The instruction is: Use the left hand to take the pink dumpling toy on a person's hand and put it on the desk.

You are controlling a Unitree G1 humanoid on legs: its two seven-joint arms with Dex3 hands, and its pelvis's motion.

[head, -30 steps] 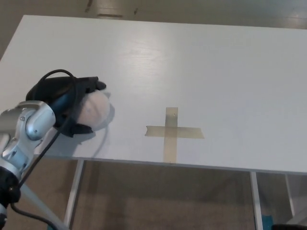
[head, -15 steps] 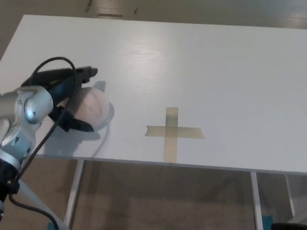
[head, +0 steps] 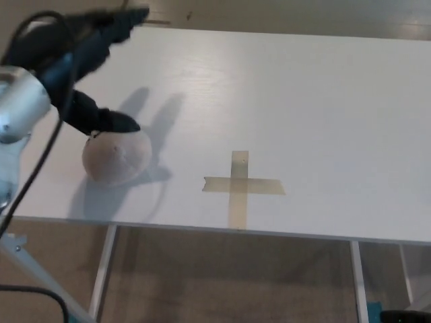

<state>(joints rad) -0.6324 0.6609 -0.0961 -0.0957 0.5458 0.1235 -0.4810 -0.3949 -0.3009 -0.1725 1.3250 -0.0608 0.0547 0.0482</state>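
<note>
The pink dumpling toy (head: 116, 156) rests on the white desk (head: 269, 94), near the front left edge. My left hand (head: 84, 64) hovers above and behind it, open, with fingers spread. One lower finger (head: 111, 122) reaches down close to the toy's top; whether it touches is unclear. Nothing is held. A black tip of my right hand shows at the bottom right corner. No person's hand shows.
A cross of tan tape (head: 240, 185) is stuck on the desk to the right of the toy. A black cable (head: 37, 175) hangs from my left arm across the desk's left edge. Below the front edge show the desk legs and floor.
My left hand has let go of the toy and risen up and back, fingers spreading. The toy stays on the desk, now fully exposed.
</note>
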